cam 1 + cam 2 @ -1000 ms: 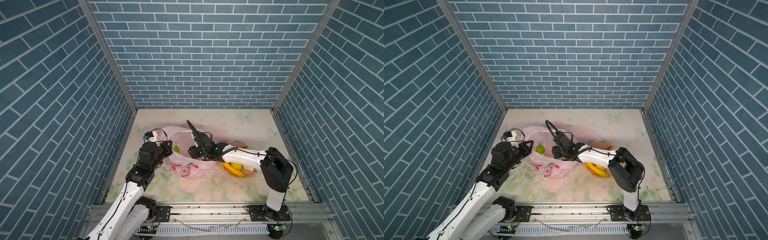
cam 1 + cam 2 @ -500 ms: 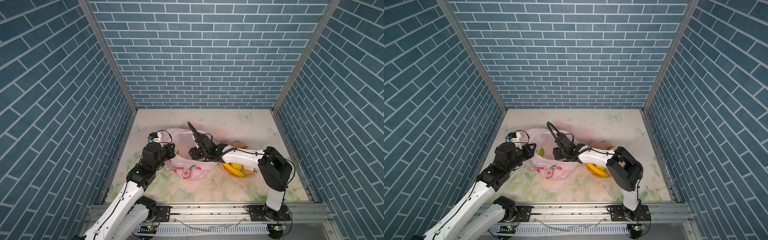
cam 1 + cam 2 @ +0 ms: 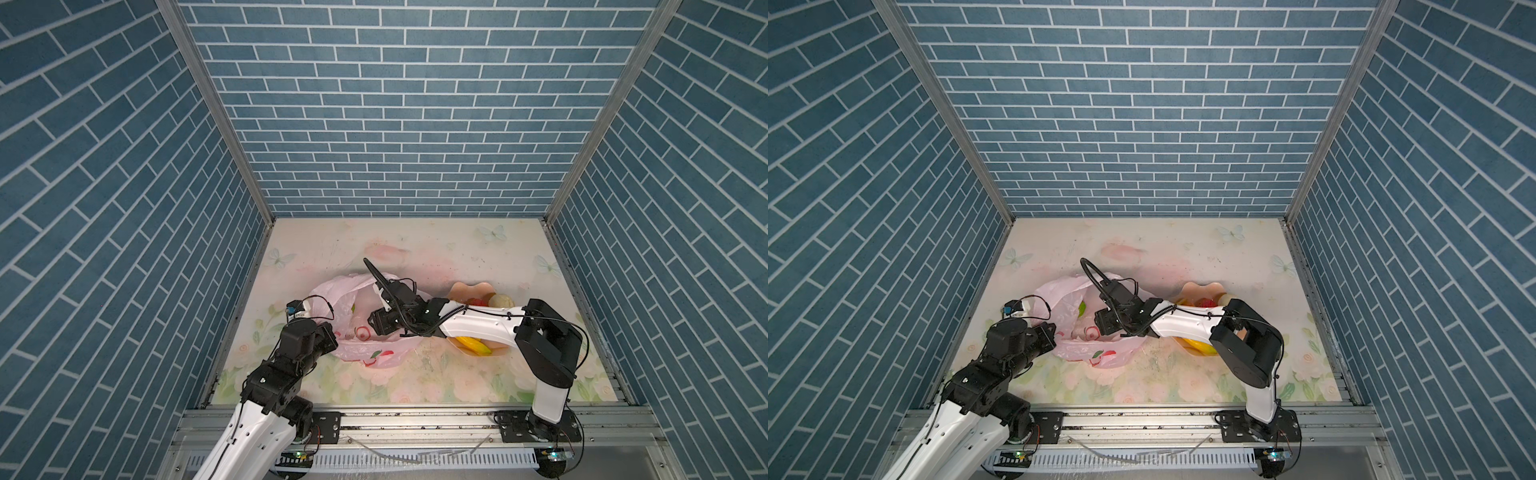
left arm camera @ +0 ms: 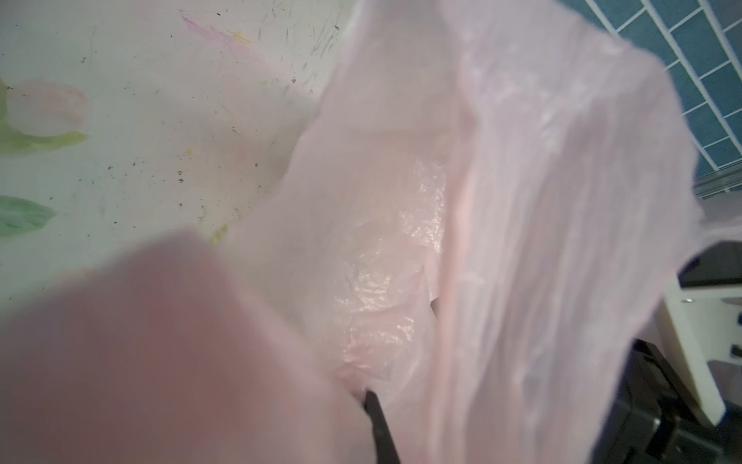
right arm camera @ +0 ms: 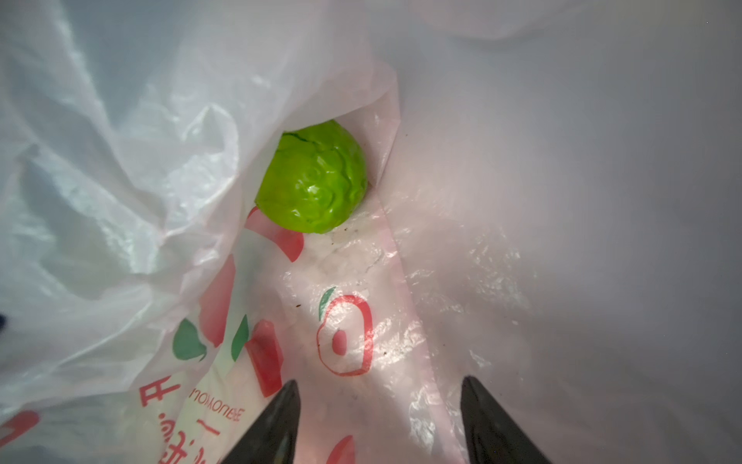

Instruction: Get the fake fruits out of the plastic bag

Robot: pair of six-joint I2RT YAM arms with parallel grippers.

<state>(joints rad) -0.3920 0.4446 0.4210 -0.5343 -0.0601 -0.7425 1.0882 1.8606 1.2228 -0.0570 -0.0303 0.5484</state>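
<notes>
**Item: plastic bag** [image 3: 365, 353]. Thin pale-pink carrier printed with red fruit. It lies crumpled on the floral table [image 3: 415, 249], mouth turned toward the right arm.

**Item: left gripper** [image 3: 1049, 333]. Jaws closed, pinching a bunch of bag film at the bag's near edge. The film rises from that pinch and drapes across the wrist camera. Judged role: holding the mouth up and open.

**Item: right gripper** [image 5: 380, 379]. Reached inside the bag, jaws well apart. Only the printed bag floor lies between the fingers; no fruit is held.

**Item: green ball** [image 5: 313, 176]. Glossy and dimpled, the only fruit seen in the bag. It sits ahead of the right jaws, clear of both tips and off toward one finger's side, tucked under a fold of film.

**Item: peach-pink scalloped bowl** [image 3: 469, 286]. Behind the right jaws, beside the forearm. It holds a banana [image 3: 473, 344], a red ball [image 3: 473, 301] and a cream-white bumpy fruit [image 3: 501, 300], all out of the bag. Any others are hidden by the arm.

**Step in hand:** approach to the green ball, apparently the last fruit, with the grasp not yet made.

**Next move calls for:** advancing deeper and shifting sideways to centre the ball between the fingers. The jaws should then close on the ball alone, clear of the overhanging fold, while the left pinch holds.
</notes>
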